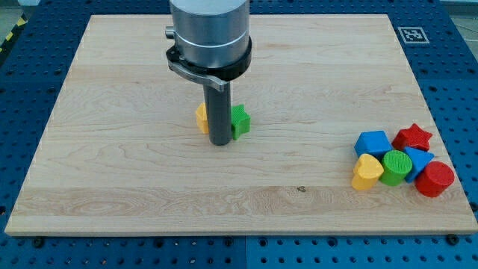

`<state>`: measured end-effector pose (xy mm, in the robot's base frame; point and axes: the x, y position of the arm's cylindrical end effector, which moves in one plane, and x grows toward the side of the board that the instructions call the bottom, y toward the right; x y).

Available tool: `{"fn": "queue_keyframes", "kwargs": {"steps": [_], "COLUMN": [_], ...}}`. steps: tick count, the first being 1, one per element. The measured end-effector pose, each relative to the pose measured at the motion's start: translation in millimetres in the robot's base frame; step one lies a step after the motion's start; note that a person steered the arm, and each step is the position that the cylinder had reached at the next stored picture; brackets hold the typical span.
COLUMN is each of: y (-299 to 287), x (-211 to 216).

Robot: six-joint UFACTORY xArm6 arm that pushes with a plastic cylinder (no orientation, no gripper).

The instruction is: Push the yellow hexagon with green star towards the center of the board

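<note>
Item: push under way. My tip [220, 142], a bare rod that grips nothing, stands just in front of the yellow hexagon [202, 117] and green star [240, 119], partly hiding both. Pair lies slightly left of the board's [112, 172] centre; I judge a short rightward nudge remains. Writing: none legible; a fiducial tag [412, 34] at top right.

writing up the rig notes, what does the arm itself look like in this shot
A broad silver-grey metal cylinder enters from the view's top, ringed low down by a black collar. Below it hangs a straight dark grey rod ending at my tip. No cables or markings show.
</note>
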<state>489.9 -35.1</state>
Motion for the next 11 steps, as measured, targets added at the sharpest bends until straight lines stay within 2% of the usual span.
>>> {"fn": "queue_keyframes", "kwargs": {"steps": [1, 2, 3, 4, 6, 10, 11], "y": [3, 48, 105, 111, 58, -34, -24], "x": [39, 49, 47, 16, -9, -16, -1]}}
